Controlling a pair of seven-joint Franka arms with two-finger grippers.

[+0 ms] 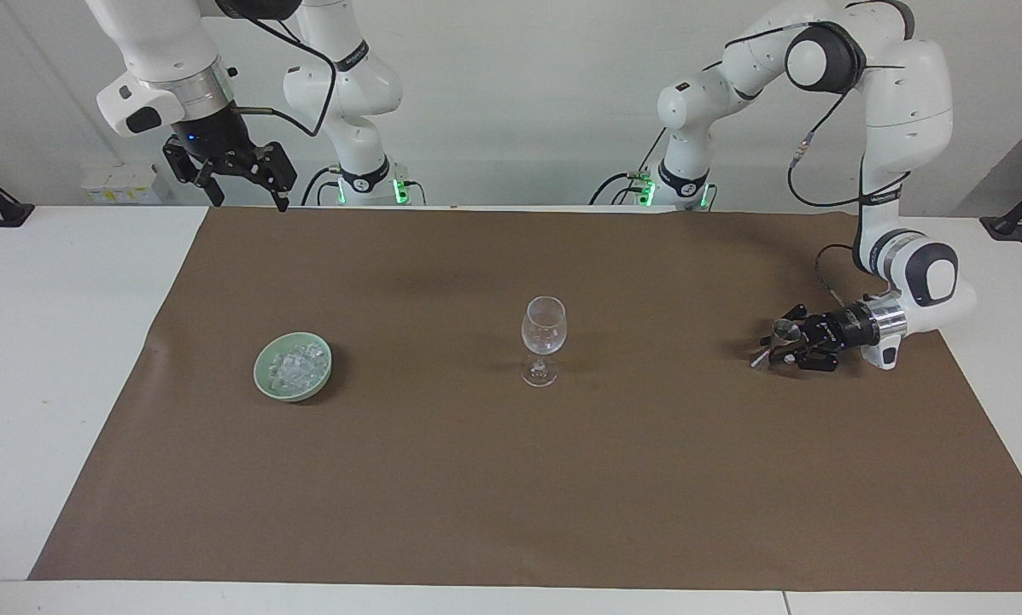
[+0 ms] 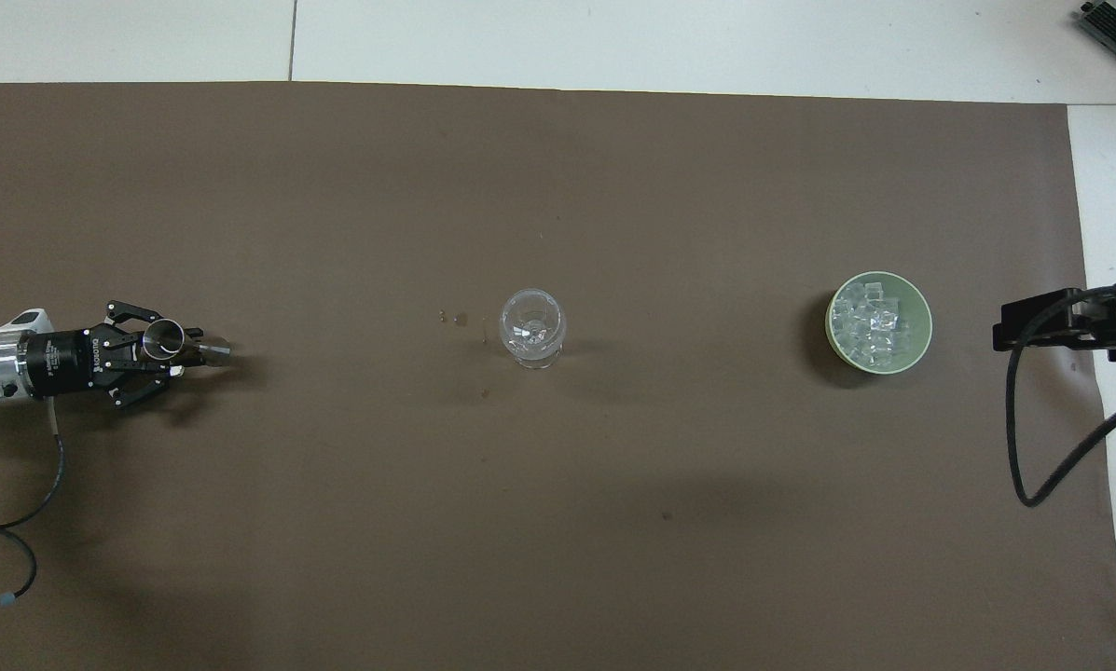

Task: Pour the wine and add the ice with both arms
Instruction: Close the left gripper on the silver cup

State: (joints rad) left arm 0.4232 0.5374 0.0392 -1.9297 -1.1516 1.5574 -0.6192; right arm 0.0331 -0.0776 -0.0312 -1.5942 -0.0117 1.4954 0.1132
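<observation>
A clear stemmed glass (image 1: pixel 543 337) stands upright mid-mat, also in the overhead view (image 2: pixel 533 326). A pale green bowl (image 1: pixel 265 380) holds a heap of ice (image 1: pixel 299 366) toward the right arm's end; the bowl (image 2: pixel 924 326) and ice (image 2: pixel 870 324) also show from overhead. My left gripper (image 1: pixel 782 346) lies low over the mat at the left arm's end, shut around a small metal cup (image 1: pixel 787 329), seen from overhead too (image 2: pixel 162 339), between the fingers of the gripper (image 2: pixel 189 349). My right gripper (image 1: pixel 242 184) waits open and empty, raised over the mat's edge at the right arm's end.
The brown mat (image 1: pixel 511 478) covers most of the white table (image 1: pixel 58 342). A few small drops (image 2: pixel 455 317) lie on the mat beside the stemmed glass. The right gripper's black body and cable (image 2: pixel 1033 321) reach in beside the bowl in the overhead view.
</observation>
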